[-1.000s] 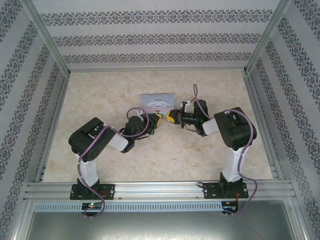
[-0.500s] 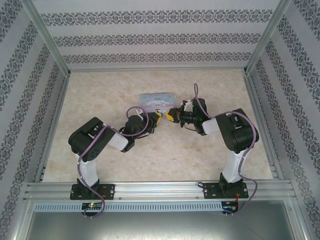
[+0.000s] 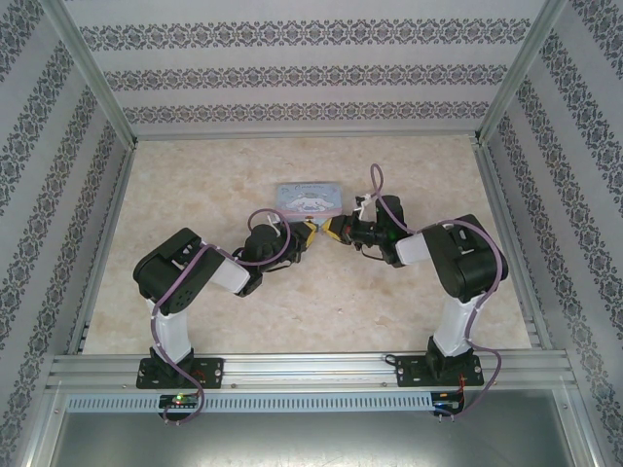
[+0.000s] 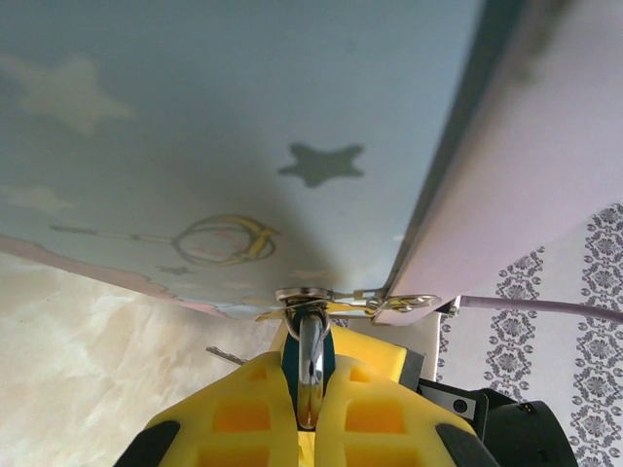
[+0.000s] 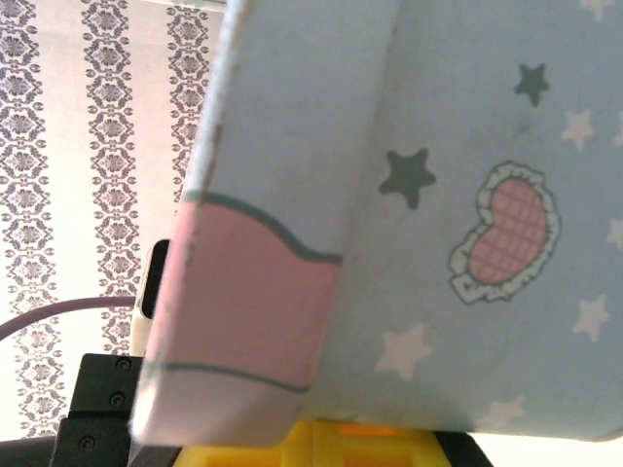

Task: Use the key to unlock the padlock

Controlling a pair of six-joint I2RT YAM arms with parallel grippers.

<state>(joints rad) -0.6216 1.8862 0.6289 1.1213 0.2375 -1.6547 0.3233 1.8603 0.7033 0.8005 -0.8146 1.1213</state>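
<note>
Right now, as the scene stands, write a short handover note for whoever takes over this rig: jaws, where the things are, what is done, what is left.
Left gripper: jaws shut on the padlock, pinching its shackle and teal body.
Right gripper: jaws shut, close against the tin box; what it holds cannot be told.
The padlock hangs through the box's hasp. Key: cannot be made out.
Done: padlock steadied.
Left: insert key, turn, free the shackle.
</note>
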